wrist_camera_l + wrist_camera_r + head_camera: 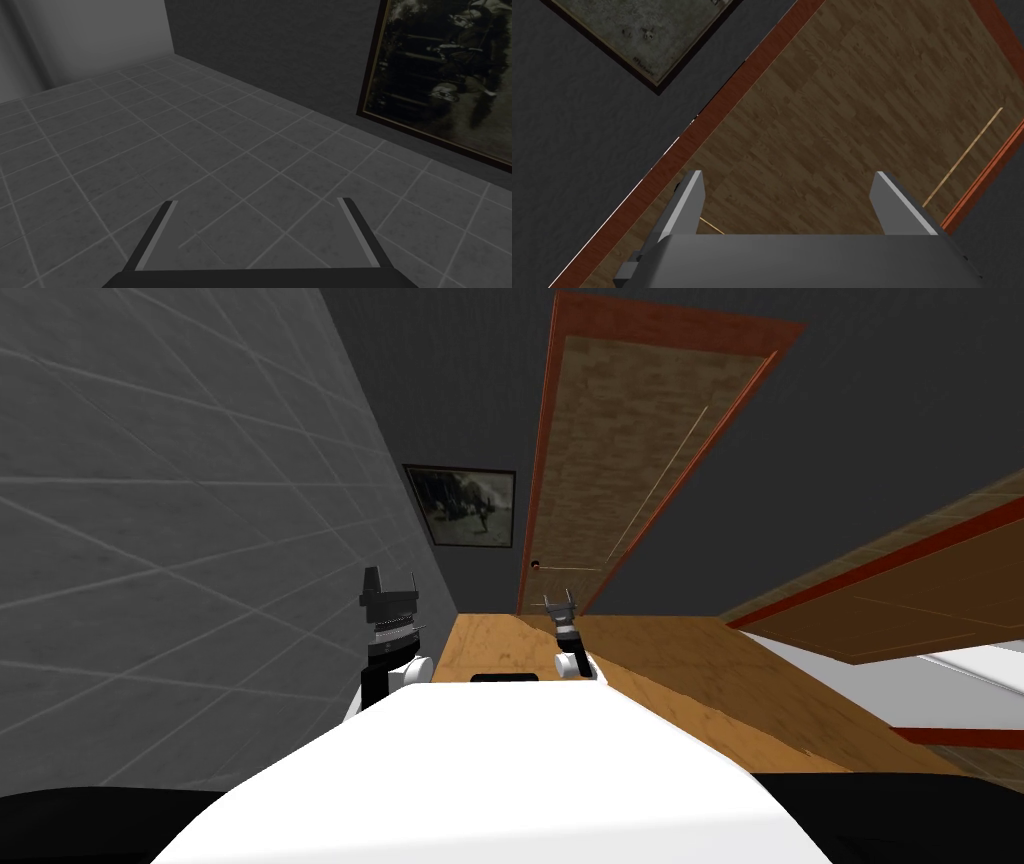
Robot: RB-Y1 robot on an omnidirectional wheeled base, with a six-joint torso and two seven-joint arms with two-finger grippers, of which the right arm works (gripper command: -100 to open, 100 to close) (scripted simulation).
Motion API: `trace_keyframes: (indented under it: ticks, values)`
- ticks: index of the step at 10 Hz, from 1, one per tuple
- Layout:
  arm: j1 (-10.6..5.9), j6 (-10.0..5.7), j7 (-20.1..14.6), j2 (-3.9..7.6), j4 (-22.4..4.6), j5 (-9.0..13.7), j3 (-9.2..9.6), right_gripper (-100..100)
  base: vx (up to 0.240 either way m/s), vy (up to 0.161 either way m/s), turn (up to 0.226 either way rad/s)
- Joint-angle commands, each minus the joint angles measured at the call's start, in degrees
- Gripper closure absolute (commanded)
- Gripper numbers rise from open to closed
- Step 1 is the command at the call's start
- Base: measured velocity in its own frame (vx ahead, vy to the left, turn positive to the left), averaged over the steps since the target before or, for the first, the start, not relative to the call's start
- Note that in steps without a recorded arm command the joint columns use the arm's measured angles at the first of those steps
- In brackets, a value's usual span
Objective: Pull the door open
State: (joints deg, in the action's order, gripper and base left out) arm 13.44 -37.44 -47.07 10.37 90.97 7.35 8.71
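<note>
Facing the brown door [837, 125], right gripper [787, 175] gapes; framed picture [637, 30] hangs beside.

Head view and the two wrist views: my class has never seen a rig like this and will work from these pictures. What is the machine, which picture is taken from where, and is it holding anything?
This is a two-armed robot in a simulated house. The wide picture comes from a camera on its head, looking steeply down and forward. The other two come from cameras on its hands, each looking out along that hand's two thin fingers. The right gripper faces a brown wood-grain door set in a red-brown frame. Its fingers are open, not touching the door, and hold nothing. The head view shows a small dark knob at the door's edge, on the side nearest a framed picture. The left gripper, raised on the robot's left, is open and empty too.
</note>
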Motion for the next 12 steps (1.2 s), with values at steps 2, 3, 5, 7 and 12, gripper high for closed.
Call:
trace_keyframes:
  ticks: [2,3,5,7,12]
  values:
    - [-0.97,-0.48,-4.14,0.66,-3.32,0.86,0.45,-100,0.105,0.016,-0.009]
    - [-1.39,-0.81,-5.66,0.90,-4.79,1.18,0.63,-100,0.102,0.009,-0.010]
    - [-1.81,-1.14,-7.18,1.14,-6.26,1.50,0.80,-100,0.086,0.017,-0.006]
    - [-2.65,-1.79,-10.21,1.63,-9.20,2.14,1.15,-100,0.063,0.013,-0.008]
    - [-4.69,-3.39,-17.58,2.79,-16.36,3.69,2.00,-100,0.098,0.015,-0.009]
